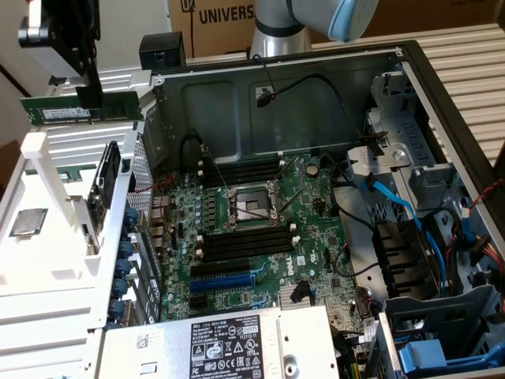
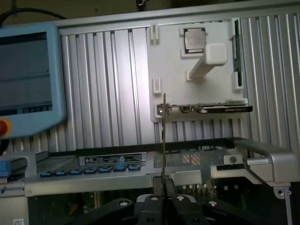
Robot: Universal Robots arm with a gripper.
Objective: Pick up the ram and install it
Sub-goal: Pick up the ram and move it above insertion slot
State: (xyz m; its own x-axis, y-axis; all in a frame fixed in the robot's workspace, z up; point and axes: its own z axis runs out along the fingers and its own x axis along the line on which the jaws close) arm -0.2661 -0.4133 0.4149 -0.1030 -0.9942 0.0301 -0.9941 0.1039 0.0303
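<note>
Reading "UNIVERS" in dark capitals on the one cardboard box (image 1: 225, 14) behind the arm, and making out what looks like "DELL" at the head of the white label (image 1: 225, 343) on the silver power supply (image 1: 150, 351); finding the rest of that print too small to read. Looking into the open computer case (image 1: 237, 95) lying on the ridged metal desk (image 1: 465, 55): seeing one green motherboard (image 1: 323, 197), one processor socket (image 1: 248, 207), two banks of long black slots, one bank (image 1: 241, 170) on the far side of the socket and one bank (image 1: 245, 241) on the near side, one blue slot (image 1: 221, 282) nearer the power supply, and blue cables (image 1: 394, 207) toward the exterior view's right. Counting three things in the white holder (image 1: 55, 276) beside the case at the exterior view's left: one square processor chip (image 1: 28, 223) lying flat, one expansion card (image 1: 106, 185) standing on edge and another green ram stick. Gripping the ram (image 1: 55, 110) with the pincer (image 1: 88, 99), fingers clamped on it, holding it level in the air above that white holder, outside the case and well apart from the slots, pale label strip facing the exterior camera. Seeing the ram edge-on in the wrist view as a thin line (image 2: 164, 140) rising from the closed pincer (image 2: 164, 190), with one blue-framed pendant (image 2: 28, 75) and its one red button (image 2: 3, 127) resting on the desk.
</note>
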